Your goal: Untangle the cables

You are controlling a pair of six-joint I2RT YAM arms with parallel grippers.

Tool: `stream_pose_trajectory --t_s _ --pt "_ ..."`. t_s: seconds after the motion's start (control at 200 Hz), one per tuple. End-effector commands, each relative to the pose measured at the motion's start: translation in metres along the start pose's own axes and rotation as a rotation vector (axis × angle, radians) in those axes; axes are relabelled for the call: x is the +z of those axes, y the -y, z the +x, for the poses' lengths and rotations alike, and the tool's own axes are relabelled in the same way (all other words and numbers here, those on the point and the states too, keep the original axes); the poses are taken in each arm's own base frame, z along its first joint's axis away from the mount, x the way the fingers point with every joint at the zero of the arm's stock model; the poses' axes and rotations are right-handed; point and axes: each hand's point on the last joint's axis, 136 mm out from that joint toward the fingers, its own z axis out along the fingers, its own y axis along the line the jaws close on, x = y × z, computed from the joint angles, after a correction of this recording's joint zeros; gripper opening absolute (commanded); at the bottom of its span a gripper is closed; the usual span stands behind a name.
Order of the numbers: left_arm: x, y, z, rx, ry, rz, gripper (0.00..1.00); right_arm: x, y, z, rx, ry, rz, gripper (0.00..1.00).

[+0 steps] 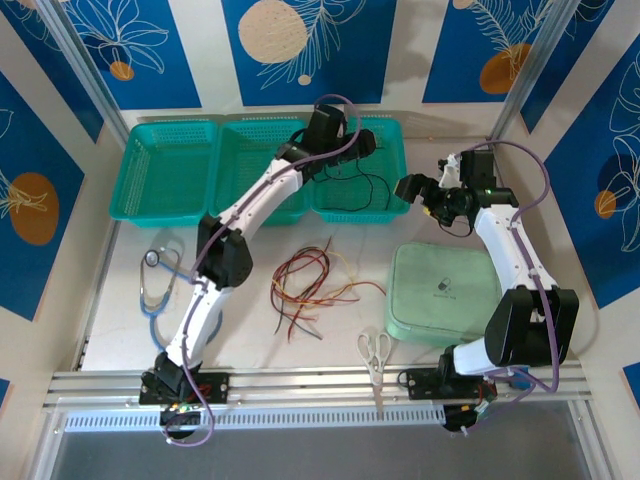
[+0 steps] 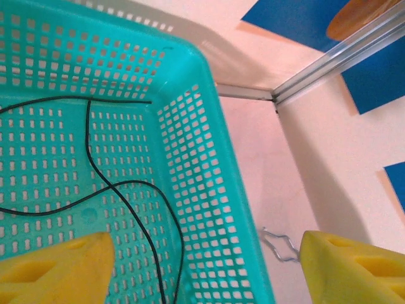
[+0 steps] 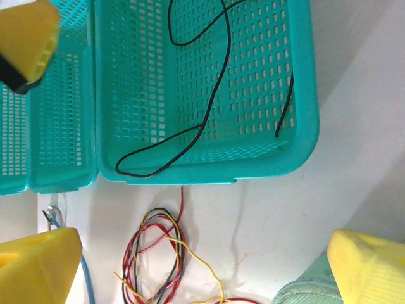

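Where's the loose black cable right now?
In the right wrist view, the black cable lies inside the rightmost teal basket, just beyond the tangled bundle.

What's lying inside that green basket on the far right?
One thin black cable snakes loosely across the basket's floor. From above, the left arm covers part of it, hiding whatever's beneath.

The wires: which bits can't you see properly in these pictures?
- Tangled cables on the table: in the top view they are too small to count strands or follow crossings. In the right wrist view the bottom edge cuts them off.
- Black cable in the teal basket: the left arm overlaps it in the top view. In the left wrist view it runs off the left and bottom edges.
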Motion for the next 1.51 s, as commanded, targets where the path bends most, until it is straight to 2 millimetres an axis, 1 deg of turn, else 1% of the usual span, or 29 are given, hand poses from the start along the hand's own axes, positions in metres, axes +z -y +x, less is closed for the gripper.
stream_pose_trajectory --t_s 0.0,0.06,0.14,0.215,0.29,0.365,0.41,0.515,0.575,0.66,0.705,0.765,0.865,1.016,1.121,1.251,1.311,1.501 --pt "-0.059 0.033 -0.026 0.072 0.043 0.019 0.77 0.003 -0.004 0.014 0.047 -0.062 -0.037 1.00" --pt "-0.079 0.034 -0.025 0.094 0.026 0.008 0.77 0.005 -0.006 0.018 0.048 -0.075 -0.034 0.98" --pt "-0.105 0.031 -0.015 0.119 -0.019 -0.018 0.77 0.008 -0.008 0.028 0.025 -0.090 -0.007 0.93" --pt "-0.124 0.019 0.003 0.139 -0.076 -0.054 0.78 0.015 -0.013 0.040 -0.006 -0.117 0.013 0.87" --pt "-0.143 0.004 0.022 0.136 -0.130 -0.076 0.78 0.023 -0.024 0.056 -0.032 -0.155 0.012 0.81" --pt "-0.161 -0.011 0.041 0.109 -0.176 -0.089 0.78 0.030 -0.035 0.073 -0.049 -0.196 -0.007 0.80" --pt "-0.176 -0.018 0.050 0.094 -0.187 -0.094 0.78 0.034 -0.040 0.082 -0.047 -0.221 -0.014 0.79" --pt "-0.202 -0.041 0.083 0.075 -0.241 -0.137 0.78 0.042 -0.046 0.104 -0.036 -0.280 -0.009 0.73" --pt "-0.215 -0.056 0.106 0.054 -0.277 -0.163 0.78 0.048 -0.045 0.117 -0.047 -0.306 0.020 0.67" --pt "-0.231 -0.078 0.138 0.017 -0.320 -0.202 0.78 0.061 -0.037 0.134 -0.114 -0.343 0.100 0.64" --pt "-0.238 -0.086 0.153 -0.004 -0.340 -0.207 0.78 0.068 -0.033 0.141 -0.149 -0.366 0.130 0.62" --pt "-0.245 -0.094 0.170 -0.036 -0.354 -0.201 0.77 0.076 -0.036 0.151 -0.199 -0.397 0.114 0.61" --pt "-0.255 -0.108 0.189 -0.067 -0.357 -0.220 0.75 0.091 -0.037 0.160 -0.284 -0.397 0.095 0.57" --pt "-0.266 -0.126 0.205 -0.084 -0.345 -0.259 0.73 0.114 -0.030 0.170 -0.352 -0.431 0.137 0.54" --pt "-0.269 -0.134 0.217 -0.113 -0.357 -0.270 0.73 0.129 -0.027 0.176 -0.414 -0.441 0.174 0.50" --pt "-0.269 -0.141 0.227 -0.131 -0.378 -0.277 0.73 0.141 -0.020 0.180 -0.485 -0.450 0.232 0.46" --pt "-0.270 -0.142 0.229 -0.134 -0.384 -0.281 0.73 0.145 -0.018 0.181 -0.510 -0.453 0.247 0.42" --pt "-0.270 -0.147 0.234 -0.139 -0.395 -0.290 0.71 0.154 -0.013 0.183 -0.555 -0.450 0.274 0.35"
